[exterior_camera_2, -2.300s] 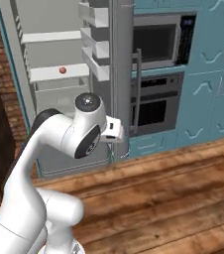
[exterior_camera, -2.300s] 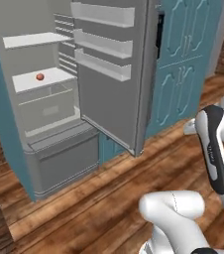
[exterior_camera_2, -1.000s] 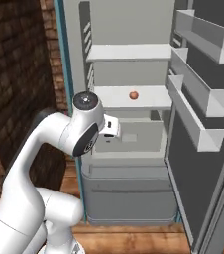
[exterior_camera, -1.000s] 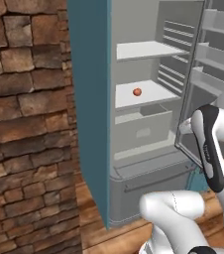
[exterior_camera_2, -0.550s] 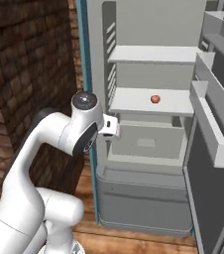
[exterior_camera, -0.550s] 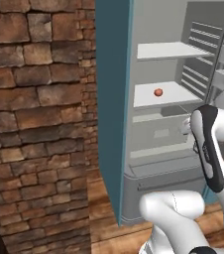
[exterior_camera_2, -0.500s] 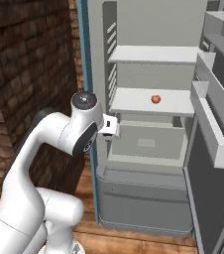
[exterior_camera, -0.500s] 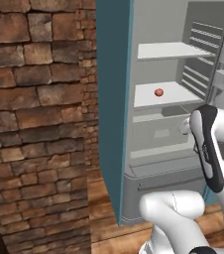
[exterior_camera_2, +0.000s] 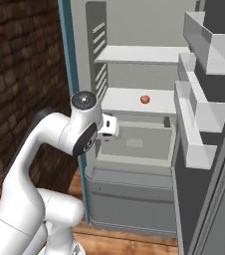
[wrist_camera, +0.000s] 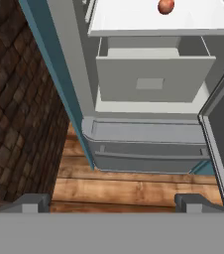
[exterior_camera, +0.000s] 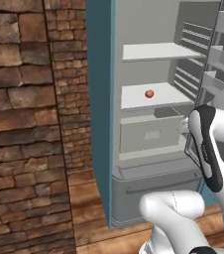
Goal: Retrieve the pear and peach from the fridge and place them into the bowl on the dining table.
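Note:
The grey fridge [exterior_camera: 148,168] [exterior_camera_2: 134,199] [wrist_camera: 148,149] stands open in front of me. The small orange-red peach [exterior_camera: 149,94] [exterior_camera_2: 145,99] [wrist_camera: 166,6] lies alone on its middle white shelf, above a grey drawer [wrist_camera: 153,79]. My gripper [wrist_camera: 114,201] is open and holds nothing. It hangs well short of the fridge, lower than the shelf, looking at the drawer and the floor. The pear, the bowl and the dining table are out of view.
The fridge door [exterior_camera_2: 204,114] [exterior_camera: 223,49] with its white bins stands swung open on the right. A brick wall [exterior_camera: 29,124] [exterior_camera_2: 20,74] closes the left side beside a teal panel [exterior_camera: 99,99]. Wooden floor [wrist_camera: 134,188] lies below the gripper.
The base has driven round from the door side to face the fridge interior, and the whole picture has shifted. The arm keeps the same pose; the peach has stayed on its shelf.

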Controlling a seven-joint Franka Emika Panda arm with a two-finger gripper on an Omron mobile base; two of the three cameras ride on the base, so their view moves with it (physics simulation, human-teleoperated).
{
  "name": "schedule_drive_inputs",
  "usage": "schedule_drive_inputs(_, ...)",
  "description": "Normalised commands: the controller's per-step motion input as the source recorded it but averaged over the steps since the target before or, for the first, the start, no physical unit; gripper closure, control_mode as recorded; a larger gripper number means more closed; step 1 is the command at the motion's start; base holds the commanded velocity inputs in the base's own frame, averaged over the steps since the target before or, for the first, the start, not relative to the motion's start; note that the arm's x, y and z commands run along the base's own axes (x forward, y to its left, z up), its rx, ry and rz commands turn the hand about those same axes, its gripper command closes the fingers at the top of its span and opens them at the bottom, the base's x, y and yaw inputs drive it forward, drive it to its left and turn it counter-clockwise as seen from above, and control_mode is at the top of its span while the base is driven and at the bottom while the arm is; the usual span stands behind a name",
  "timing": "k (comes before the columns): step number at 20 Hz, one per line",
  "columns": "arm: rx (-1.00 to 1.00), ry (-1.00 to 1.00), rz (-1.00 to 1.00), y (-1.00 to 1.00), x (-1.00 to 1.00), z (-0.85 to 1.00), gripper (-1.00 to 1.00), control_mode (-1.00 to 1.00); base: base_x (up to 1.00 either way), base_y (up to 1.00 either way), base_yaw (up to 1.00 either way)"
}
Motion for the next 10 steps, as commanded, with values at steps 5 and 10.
schedule_drive_inputs(5,0.00,0.00,0.00,0.00,0.00,0.00,-1.00,1.00,0.63,0.00,0.03)
schedule_drive_inputs(10,0.00,0.00,0.00,0.00,0.00,0.00,-1.00,1.00,0.57,-0.16,0.02)
